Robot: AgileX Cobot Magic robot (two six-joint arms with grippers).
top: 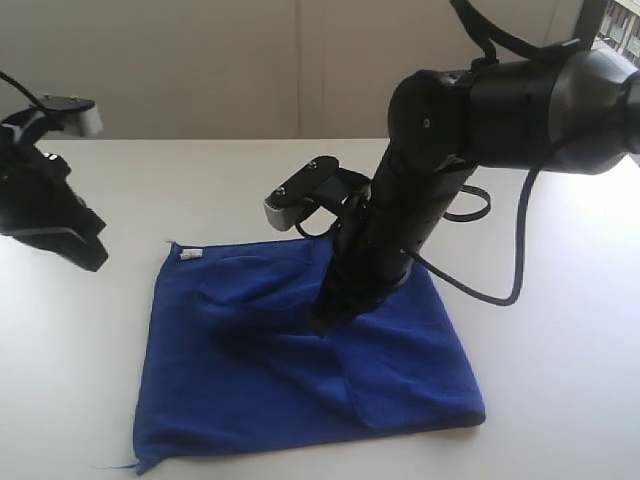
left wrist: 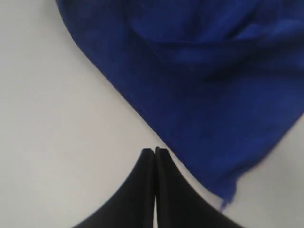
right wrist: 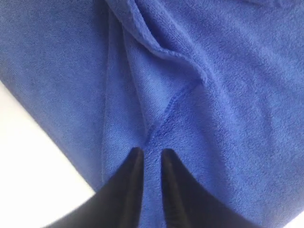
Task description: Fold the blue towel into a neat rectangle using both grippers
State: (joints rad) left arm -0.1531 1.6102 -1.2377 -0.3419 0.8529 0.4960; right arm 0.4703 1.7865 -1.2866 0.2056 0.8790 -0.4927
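- Where the white table [top: 560,330] fills the exterior view, its surface lies bare on all sides of the cloth.
- The blue towel [top: 260,380] lies flat on the table near the middle, a rough four-sided shape with rumpled ridges across its far half and a smoother near half. A loose thread trails from its near-left corner.
- The right arm [top: 520,100] reaches in from the right and bends steeply down over the towel's middle.
- The left gripper [left wrist: 155,151] hangs above bare table to the left of the towel, clear of the cloth. Its two black fingers are pressed together with nothing between them, and their tips point at the table just beside the towel's edge.
- The right gripper [right wrist: 148,153] points down onto the towel's centre, next to a stitched hem and a raised fold. Its fingers stand a little apart, with blue cloth showing through the narrow gap.
- The small white tag [top: 190,254] sits at the towel's far-left corner.
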